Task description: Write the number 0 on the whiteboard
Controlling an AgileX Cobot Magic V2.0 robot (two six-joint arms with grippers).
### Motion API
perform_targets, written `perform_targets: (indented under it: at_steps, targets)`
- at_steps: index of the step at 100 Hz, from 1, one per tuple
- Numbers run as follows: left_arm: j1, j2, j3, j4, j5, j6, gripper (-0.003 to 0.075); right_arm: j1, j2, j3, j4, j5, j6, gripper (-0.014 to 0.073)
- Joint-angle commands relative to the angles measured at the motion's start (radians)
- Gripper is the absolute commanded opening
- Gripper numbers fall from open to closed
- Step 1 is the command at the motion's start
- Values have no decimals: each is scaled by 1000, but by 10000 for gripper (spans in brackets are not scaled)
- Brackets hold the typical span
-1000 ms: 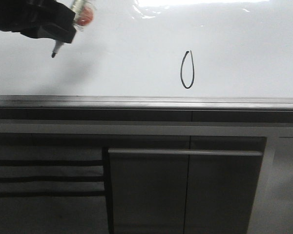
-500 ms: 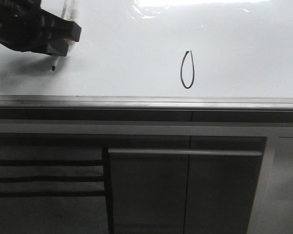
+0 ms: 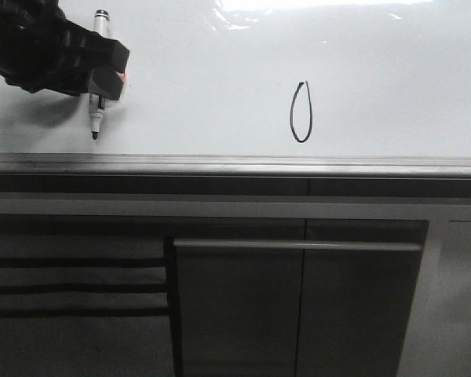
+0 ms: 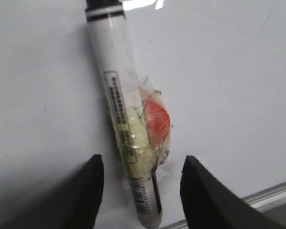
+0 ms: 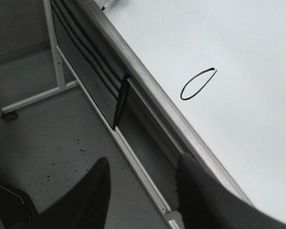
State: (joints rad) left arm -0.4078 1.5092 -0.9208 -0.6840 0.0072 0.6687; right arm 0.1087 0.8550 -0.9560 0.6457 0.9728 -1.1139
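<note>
Left gripper (image 4: pixel 140 191) has spread open and lowered the pen (image 3: pixel 97 78) flat onto the whiteboard (image 3: pixel 392 71). Zero (image 3: pixel 301 112) looks finished.

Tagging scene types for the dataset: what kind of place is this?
Probably an indoor lab or workshop: a glossy whiteboard lying flat with a metal rail, dark grey cabinet panels below it, and a speckled concrete-like floor with a wheeled frame.

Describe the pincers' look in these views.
Left pincer: two matte black, smooth fingers with rounded tips; in the front view a black, blocky angular housing. Right pincer: the same black rounded fingers. No cables or markings visible.
</note>
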Motion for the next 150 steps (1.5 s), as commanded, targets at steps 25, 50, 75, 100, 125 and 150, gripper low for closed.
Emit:
perform_targets:
  at_steps: [25,50,75,100,125,150]
  targets:
    - [169,-317,-58,227,462,-49,356,-7,-96,-33,-289,-85,301,289]
    - [294,-578,-3,467,673,-339,354,-7,-174,62,-579,-162,958,171]
    - [322,-861,360,305,127,-386,184,-7,-383,446,-530,-809,969,-74]
    - [322,-936,552,266,50,-386,49,-7,-404,650,-530,-921,969,-73]
    - [296,-989,687,266,56,-386,-20,-7,-404,759,-530,-903,969,-73]
    - [298,-1357,887,290,-113,-386,-20,-7,-404,798,-530,-884,969,-73]
